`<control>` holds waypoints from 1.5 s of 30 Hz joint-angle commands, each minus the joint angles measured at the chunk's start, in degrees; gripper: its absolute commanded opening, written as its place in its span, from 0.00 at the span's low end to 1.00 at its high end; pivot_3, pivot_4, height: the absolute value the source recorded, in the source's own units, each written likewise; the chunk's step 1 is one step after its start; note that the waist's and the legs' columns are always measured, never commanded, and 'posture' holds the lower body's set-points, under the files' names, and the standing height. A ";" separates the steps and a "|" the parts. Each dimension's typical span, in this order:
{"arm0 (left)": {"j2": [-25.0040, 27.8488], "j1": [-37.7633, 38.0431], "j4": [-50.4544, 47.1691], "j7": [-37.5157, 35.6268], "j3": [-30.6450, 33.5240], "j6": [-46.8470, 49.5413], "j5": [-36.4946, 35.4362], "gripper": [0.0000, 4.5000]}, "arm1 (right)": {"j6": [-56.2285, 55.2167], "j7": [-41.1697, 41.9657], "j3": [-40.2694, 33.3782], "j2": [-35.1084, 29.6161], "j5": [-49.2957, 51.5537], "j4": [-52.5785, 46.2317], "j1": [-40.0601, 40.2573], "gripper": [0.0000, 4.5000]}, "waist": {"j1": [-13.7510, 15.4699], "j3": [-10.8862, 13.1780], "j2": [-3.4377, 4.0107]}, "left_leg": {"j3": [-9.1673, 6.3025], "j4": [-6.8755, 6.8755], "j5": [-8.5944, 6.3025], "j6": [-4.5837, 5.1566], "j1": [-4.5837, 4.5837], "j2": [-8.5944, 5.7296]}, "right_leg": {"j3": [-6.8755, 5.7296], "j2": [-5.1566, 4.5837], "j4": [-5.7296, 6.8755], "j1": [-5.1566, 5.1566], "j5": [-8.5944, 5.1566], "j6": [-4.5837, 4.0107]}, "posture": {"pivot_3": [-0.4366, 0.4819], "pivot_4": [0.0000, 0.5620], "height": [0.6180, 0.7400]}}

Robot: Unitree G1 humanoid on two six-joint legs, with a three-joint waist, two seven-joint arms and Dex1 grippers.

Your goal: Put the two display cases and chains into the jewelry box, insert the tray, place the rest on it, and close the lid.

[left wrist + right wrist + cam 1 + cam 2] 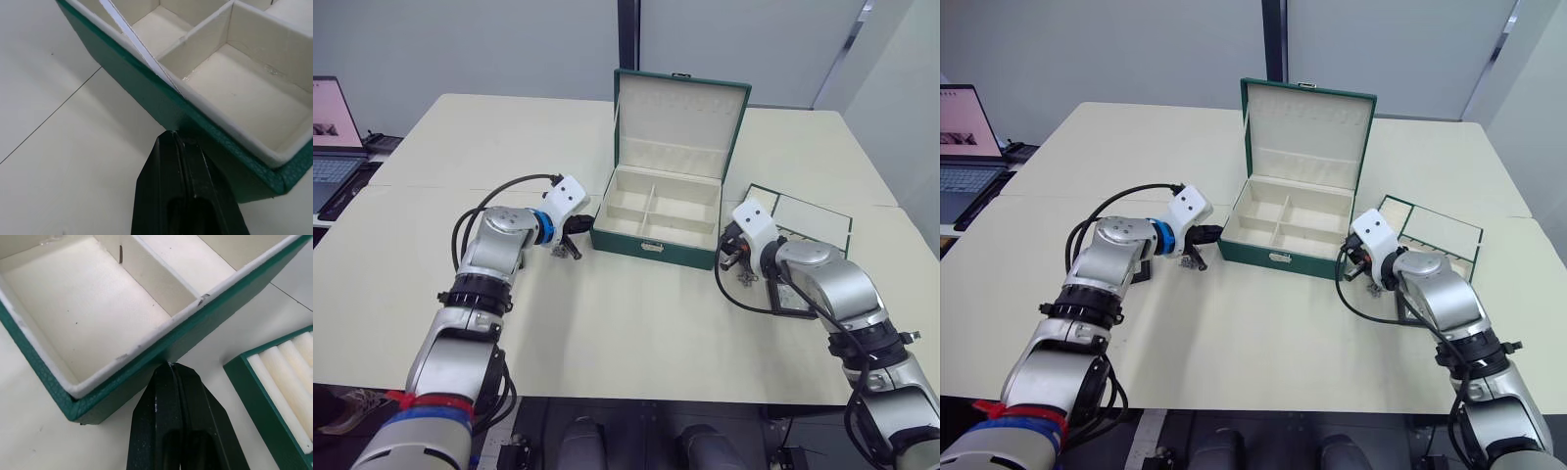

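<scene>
Nearest on the desk (607,323), both grippers sit with jaws pressed together and holding nothing: the left gripper (576,227) at the jewelry box's left wall, the right gripper (728,250) by its front right corner, likely flanking it to work from both sides. The jewelry box (651,240) stands between them, compartments bare. Its lid (677,108) stands upright behind, and the tray (1435,240) waits just right.

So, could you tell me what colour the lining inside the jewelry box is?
Cream, against the dark green outside of the jewelry box; the right wrist view shows it best.
</scene>
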 commanded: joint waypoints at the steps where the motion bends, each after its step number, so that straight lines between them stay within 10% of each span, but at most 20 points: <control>1: -1.54 2.84 -9.84 -3.74 -2.53 4.25 -3.27 0.00 | -0.26 1.70 0.89 1.34 1.32 -4.31 0.11 0.00 | 0.00 -0.02 0.03 | 0.01 0.00 0.00 0.00 0.01 0.00 | 0.01 0.00 0.00 0.00 0.00 0.00 | 0.48 0.27 1.00; 35: 7.41 10.19 -23.01 -1.97 3.46 17.52 -6.84 0.00 | 1.33 4.55 -4.66 -5.43 0.17 -8.30 5.42 0.00 | 0.02 -0.03 0.07 | 0.01 -0.04 -0.01 0.02 0.05 -0.01 | 0.07 0.02 -0.03 0.04 0.00 0.00 | 0.48 0.27 1.00; 45: 18.80 21.29 -39.10 -12.25 16.41 20.71 -23.65 0.00 | 8.31 14.98 -18.01 -16.18 13.16 -28.06 16.12 0.00 | 0.01 0.00 0.09 | 0.01 -0.10 -0.01 0.01 -0.01 0.02 | 0.06 0.02 -0.08 0.00 0.00 0.00 | 0.48 0.27 1.00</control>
